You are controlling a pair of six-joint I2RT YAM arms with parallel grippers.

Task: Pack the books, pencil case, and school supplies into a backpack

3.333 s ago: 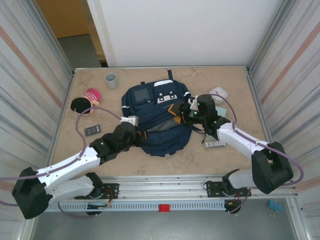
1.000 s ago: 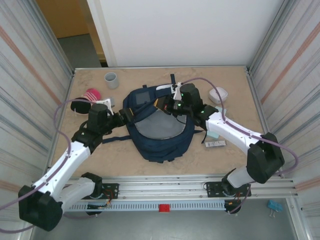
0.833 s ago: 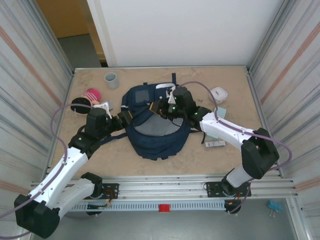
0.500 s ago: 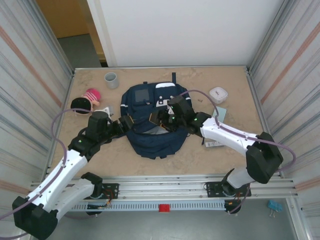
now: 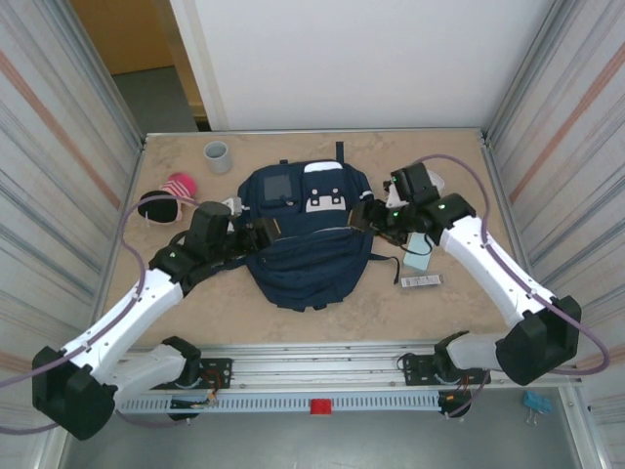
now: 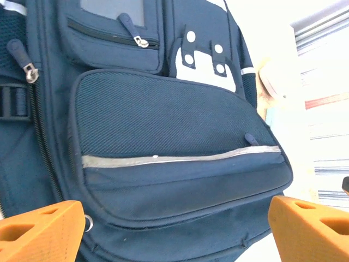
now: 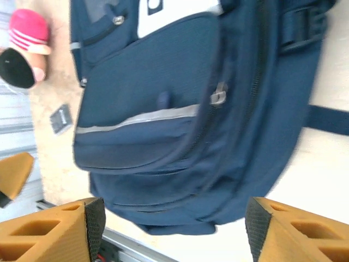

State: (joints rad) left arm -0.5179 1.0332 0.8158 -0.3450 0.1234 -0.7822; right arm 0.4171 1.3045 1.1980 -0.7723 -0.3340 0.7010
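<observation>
Top external view: the backpack (image 5: 308, 239) lies flat in the middle of the surface (image 5: 322, 313), front pockets up and top toward the far wall, where I judge both my arms can reach it.
Left pincer (image 5: 262, 233): jaws apart, clamped on nothing, just beside the backpack's left flank.
Right pincer (image 5: 376, 217): jaws apart and empty, at the backpack's right shoulder.
Left wrist view: my orange fingers (image 6: 38, 234) sit at the frame's lower corners with the mesh front pocket (image 6: 163, 120) between them, not gripped.
Right wrist view: fingers (image 7: 297, 229) spread wide, the bag's side seam and zipper pull (image 7: 218, 95) ahead.
Why flanking: one pincer each side suits holding the fabric while the main compartment is worked; I cannot tell whether it is zipped.
Left arm pose: elbow bent, forearm angled rightward.
Right arm pose: stretched up the right side, wrist turned left.
Loose items: a pale teal flat item (image 5: 418, 256) sits near the right strap; a dark flat rectangle (image 7: 61, 118) lies left of the bag, possibly a book.
</observation>
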